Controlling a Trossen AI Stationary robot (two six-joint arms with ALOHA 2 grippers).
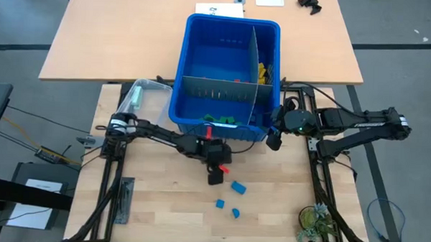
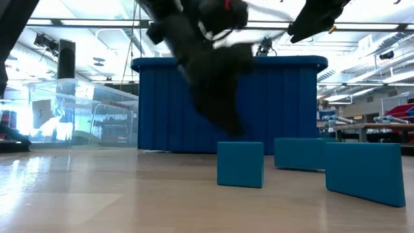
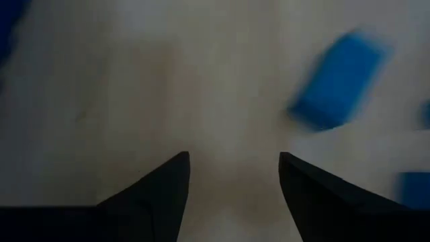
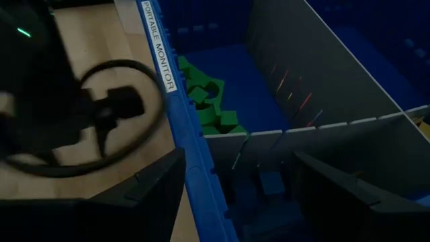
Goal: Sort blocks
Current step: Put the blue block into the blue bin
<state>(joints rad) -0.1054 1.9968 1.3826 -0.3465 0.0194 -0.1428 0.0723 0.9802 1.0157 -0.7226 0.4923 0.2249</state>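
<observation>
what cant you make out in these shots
- Red blocks: hidden behind the grey divider in the blue bin, high view.
- Yellow blocks: too small to count, high view.
- Blue block: blurred, left wrist view.
- Left gripper: a dark blur in the low view.

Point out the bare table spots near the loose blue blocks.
Bare wood lies between the left gripper and the table's left edge, and right of the blue blocks toward the plant. It is crowded along the blue bin, where the right gripper hangs.
</observation>
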